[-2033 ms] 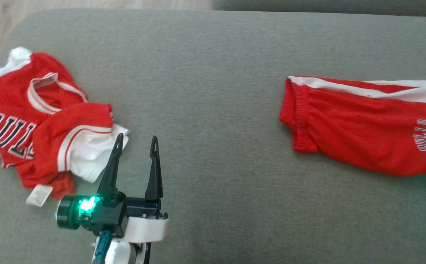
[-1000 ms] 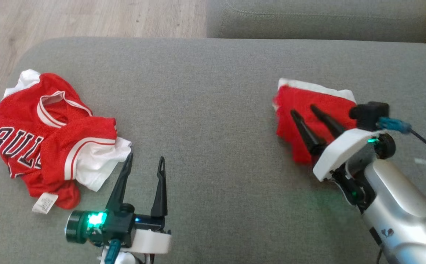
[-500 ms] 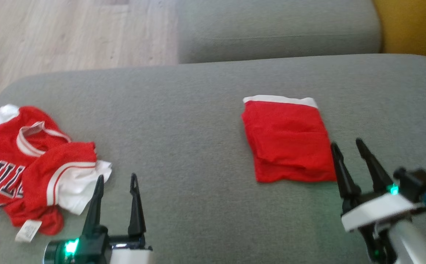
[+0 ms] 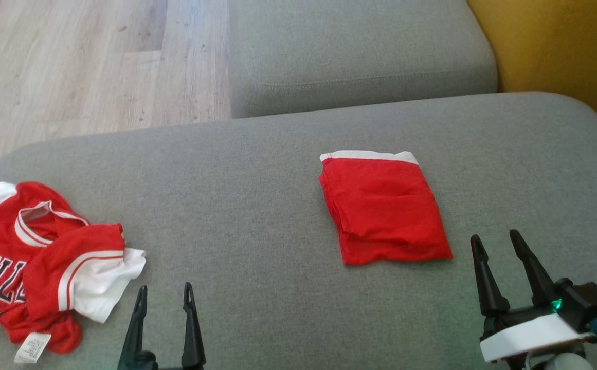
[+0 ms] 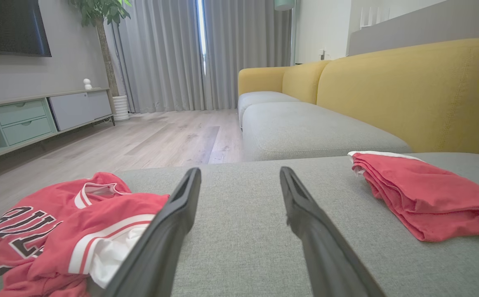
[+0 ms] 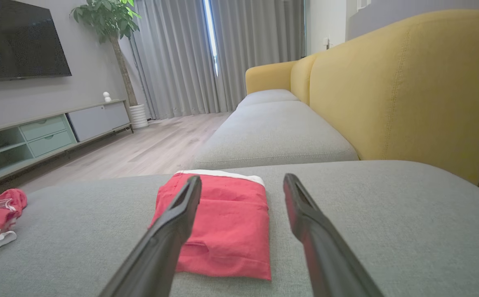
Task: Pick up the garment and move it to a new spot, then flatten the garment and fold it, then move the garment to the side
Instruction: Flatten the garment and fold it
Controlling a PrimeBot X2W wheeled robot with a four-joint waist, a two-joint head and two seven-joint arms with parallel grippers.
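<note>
Left gripper (image 4: 164, 288) is seen at the lower left, fingers pointed up, jaws spread and empty. Right gripper (image 4: 494, 236) is seen at the lower right, jaws spread and empty, fingers tilted slightly left above its white wrist housing (image 4: 532, 331).

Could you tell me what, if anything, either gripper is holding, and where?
Nothing: left gripper and right gripper are open, clear of the folded red fabric garment.

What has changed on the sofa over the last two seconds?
The red shorts, earlier spread out, now lie folded; the right gripper let them go and drew back, open. The crumpled Bulls jersey stayed; the open left gripper drew back a little and the camera tilted up.
</note>
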